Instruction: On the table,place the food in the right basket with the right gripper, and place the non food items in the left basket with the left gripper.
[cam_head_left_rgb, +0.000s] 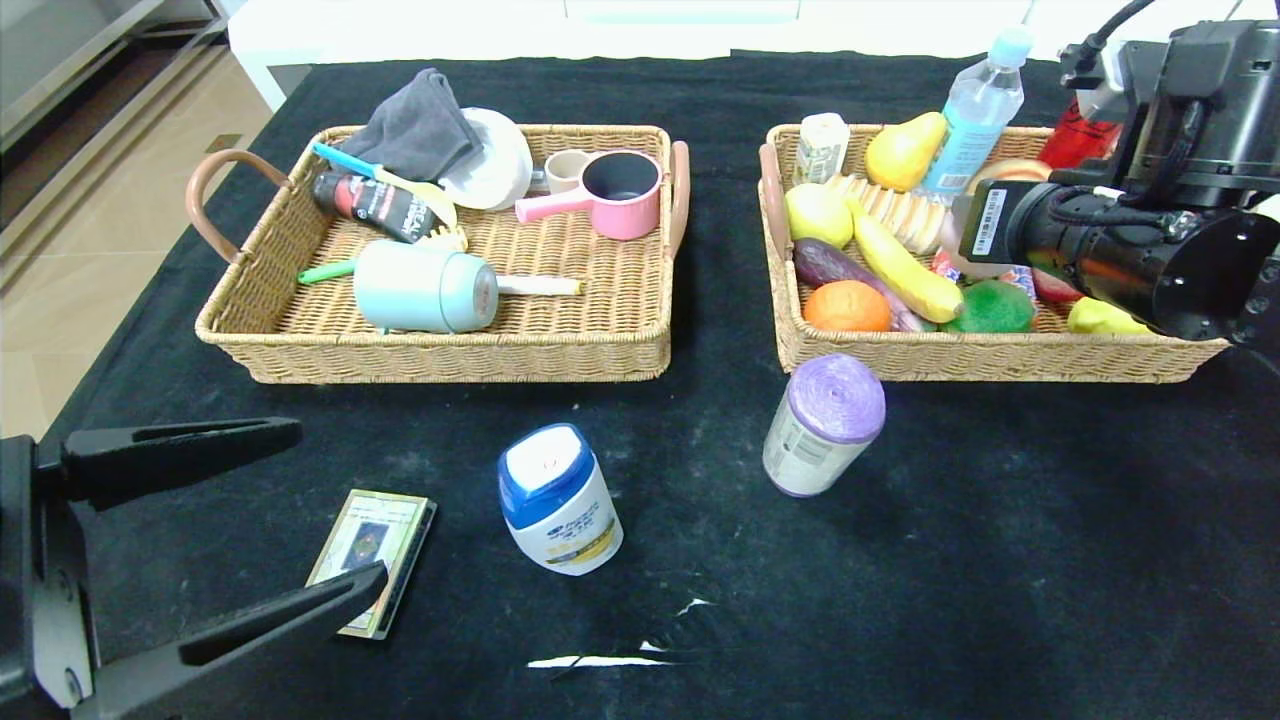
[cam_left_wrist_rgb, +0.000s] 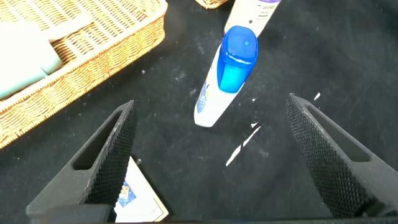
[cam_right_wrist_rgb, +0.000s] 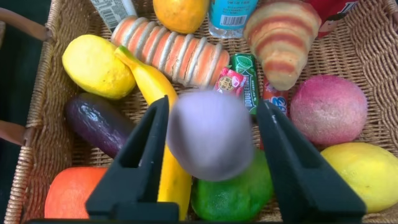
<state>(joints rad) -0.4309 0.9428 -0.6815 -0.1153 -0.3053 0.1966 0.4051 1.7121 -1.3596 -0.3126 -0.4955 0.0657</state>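
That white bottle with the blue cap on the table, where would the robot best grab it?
Probably around the white body, below the blue cap. The bottle stands upright with bare cloth around it, so the open left gripper could come from the robot's side, one finger past each flank.

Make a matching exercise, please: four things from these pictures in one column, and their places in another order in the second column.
Things:
1. pink pot
2. orange
3. card box
4. purple-capped jar

Places:
A. in the right basket
B. on the table, before the right basket
C. in the left basket
D. by the left gripper

Pairs: 1-C, 2-A, 3-D, 4-B
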